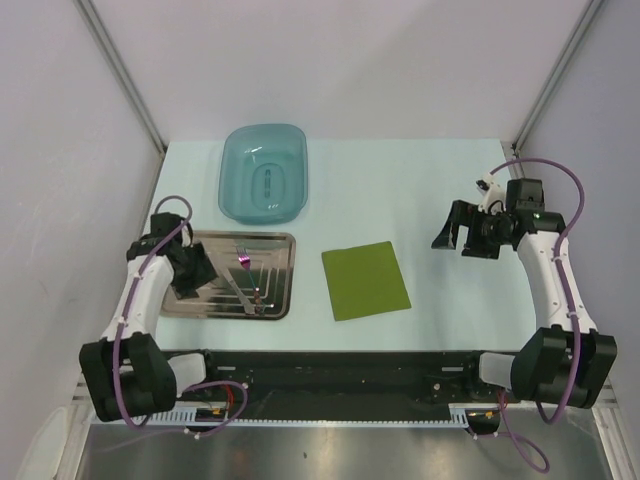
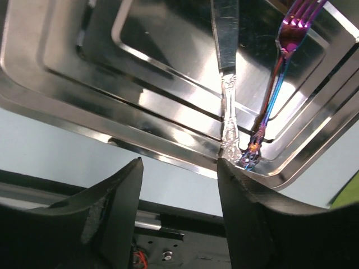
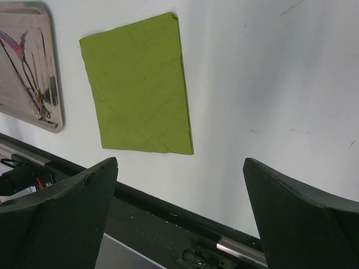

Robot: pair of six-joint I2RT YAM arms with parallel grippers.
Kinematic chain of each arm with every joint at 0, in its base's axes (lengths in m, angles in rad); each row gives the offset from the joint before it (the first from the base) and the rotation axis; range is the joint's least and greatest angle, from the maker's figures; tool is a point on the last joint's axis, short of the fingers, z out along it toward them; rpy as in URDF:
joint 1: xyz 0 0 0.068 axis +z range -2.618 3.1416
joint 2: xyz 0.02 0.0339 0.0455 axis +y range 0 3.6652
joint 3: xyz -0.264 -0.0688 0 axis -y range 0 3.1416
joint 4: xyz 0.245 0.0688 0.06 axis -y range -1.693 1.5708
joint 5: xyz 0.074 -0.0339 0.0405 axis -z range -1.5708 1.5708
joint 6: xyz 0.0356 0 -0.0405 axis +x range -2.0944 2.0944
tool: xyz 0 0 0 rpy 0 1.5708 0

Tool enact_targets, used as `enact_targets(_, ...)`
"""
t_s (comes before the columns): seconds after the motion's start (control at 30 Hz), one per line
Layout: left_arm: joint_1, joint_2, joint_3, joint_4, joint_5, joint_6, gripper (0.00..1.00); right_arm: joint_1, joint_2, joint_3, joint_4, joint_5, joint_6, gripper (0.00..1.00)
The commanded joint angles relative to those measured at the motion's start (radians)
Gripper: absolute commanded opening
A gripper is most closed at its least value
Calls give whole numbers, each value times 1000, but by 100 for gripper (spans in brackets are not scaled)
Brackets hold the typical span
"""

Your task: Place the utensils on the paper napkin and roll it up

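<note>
Left wrist shows my left claw [image 2: 179,163] apart beside the utensils [image 2: 229,120] in the tray [image 2: 50,84]; napkin [image 1: 365,280] lies right. Their close, slick handles risk a double grab or slip. I hold my right claw [image 3: 179,162] apart too.

The left gripper [image 1: 190,272] is angled downward at the end of a forward-stretched forearm, its jaws parted (moderately). The right gripper [image 1: 462,232] is held raised and turned inward, its jaws spread wide.

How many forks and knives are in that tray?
2 visible: a silver knife and a purple fork beside it, both in the tray; the left gripper may hide another.
</note>
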Motion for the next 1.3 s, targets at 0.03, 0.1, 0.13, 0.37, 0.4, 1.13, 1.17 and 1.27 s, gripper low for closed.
enact_targets(0.03,-108,49,-6,78,-18,-85,52,2,37,17,12,28,-4,100)
enact_targets(0.1,-142,74,2,96,-32,-122,43,2,43,17,10,34,-8,100)
enact_targets(0.13,-152,111,5,108,-40,-134,42,2,45,16,9,37,-12,100)
enact_targets(0.37,-237,260,49,142,-77,-189,40,-6,72,16,13,59,-13,100)
enact_targets(0.4,-254,274,52,145,-81,-193,40,-6,77,16,12,59,-13,100)
enact_targets(1.13,-266,522,91,197,-103,-199,27,-14,144,22,10,85,-16,100)
enact_targets(1.17,-265,521,85,199,-104,-199,27,-12,147,20,10,85,-19,100)
enact_targets(1.27,-251,522,83,205,-112,-199,25,-14,154,22,10,85,-18,100)
